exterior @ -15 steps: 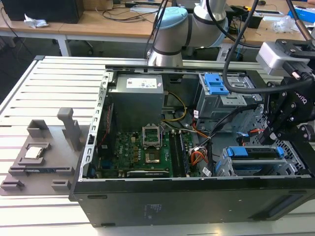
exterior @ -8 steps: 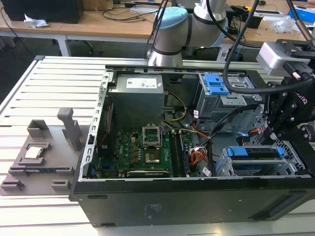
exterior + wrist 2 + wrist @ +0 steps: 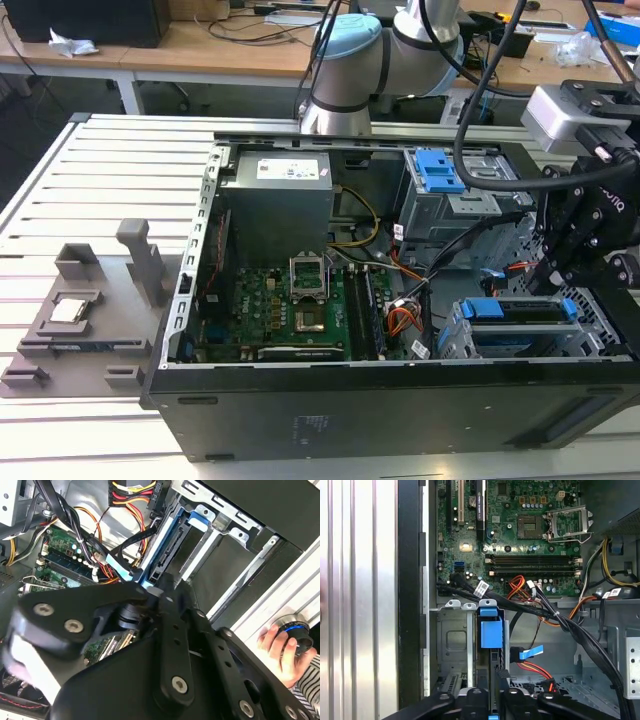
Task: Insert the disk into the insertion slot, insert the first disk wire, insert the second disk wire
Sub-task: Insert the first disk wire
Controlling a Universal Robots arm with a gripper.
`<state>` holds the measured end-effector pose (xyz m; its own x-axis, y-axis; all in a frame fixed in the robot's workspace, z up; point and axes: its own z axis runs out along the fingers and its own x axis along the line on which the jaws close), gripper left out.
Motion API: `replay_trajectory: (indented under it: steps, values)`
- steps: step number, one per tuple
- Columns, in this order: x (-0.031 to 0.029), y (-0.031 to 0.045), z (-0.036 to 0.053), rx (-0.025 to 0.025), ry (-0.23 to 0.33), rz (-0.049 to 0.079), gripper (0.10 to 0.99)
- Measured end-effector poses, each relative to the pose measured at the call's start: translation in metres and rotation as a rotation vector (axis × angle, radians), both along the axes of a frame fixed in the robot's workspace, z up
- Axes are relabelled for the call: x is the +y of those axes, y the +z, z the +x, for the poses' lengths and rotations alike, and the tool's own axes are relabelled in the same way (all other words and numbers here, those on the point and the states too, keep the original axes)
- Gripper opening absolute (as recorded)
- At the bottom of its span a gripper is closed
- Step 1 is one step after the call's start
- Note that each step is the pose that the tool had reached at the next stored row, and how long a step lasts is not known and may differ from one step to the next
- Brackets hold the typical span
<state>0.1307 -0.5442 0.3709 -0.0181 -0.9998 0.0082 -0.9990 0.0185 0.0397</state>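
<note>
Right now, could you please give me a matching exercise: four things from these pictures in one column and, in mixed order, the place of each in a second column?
Things
1. disk
2. power supply
3. grey tray
4. hand

Places
A. outside the case, at the exterior view's left
B. on a round knob
C. in the slot, at the exterior view's right
D. against the case's far wall

Pairs: 1-C, 2-D, 3-A, 4-B.

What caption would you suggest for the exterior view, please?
Gripper above the disk at the insertion slot inside an open computer case.
</note>
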Motion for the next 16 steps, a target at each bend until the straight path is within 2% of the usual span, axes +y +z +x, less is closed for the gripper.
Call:
replay_trajectory:
  steps: [1, 2, 4, 8, 11, 16]
  values:
    - [0.0, 0.0, 0.0, 0.0, 0.0, 0.0, 0.231]
    - [0.0, 0.0, 0.0, 0.0, 0.0, 0.0, 0.231]
    - [0.0, 0.0, 0.0, 0.0, 0.0, 0.0, 0.361]
    - [0.0001, 0.0, 0.0002, 0.0, 0.0, 0.0, 0.361]
    - [0.0077, 0.0, 0.0063, -0.0001, 0.004, 0.0, 0.361]
    - [0.0156, 0.0, 0.0134, 0.0, 0.011, 0.0, 0.361]
